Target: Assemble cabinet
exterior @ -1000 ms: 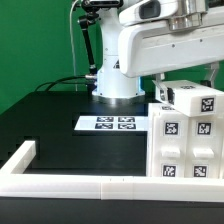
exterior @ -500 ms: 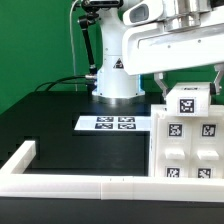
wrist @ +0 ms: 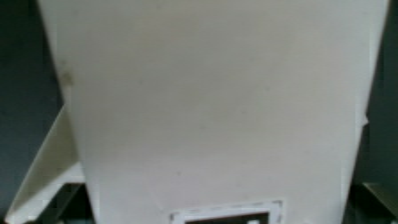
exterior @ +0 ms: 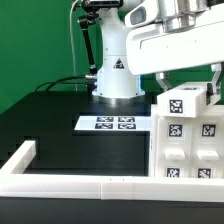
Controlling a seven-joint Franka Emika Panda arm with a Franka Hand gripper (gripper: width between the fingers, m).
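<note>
While the arm reaches in over the exterior view's right side, the gripper [exterior: 187, 82] sits at the top of the cabinet [exterior: 187, 140], its fingers flanking a small tagged white block [exterior: 186, 100] that rests, slightly tilted, on the cabinet's top. The jaws actually pinch that block; the wrist view is filled by a plain white face [wrist: 214, 100]. Standing against the border rail [exterior: 70, 182] probably braces the cabinet against pushes. Well apart, the marker board [exterior: 112, 123] lies flat on the black table [exterior: 50, 125].
</note>
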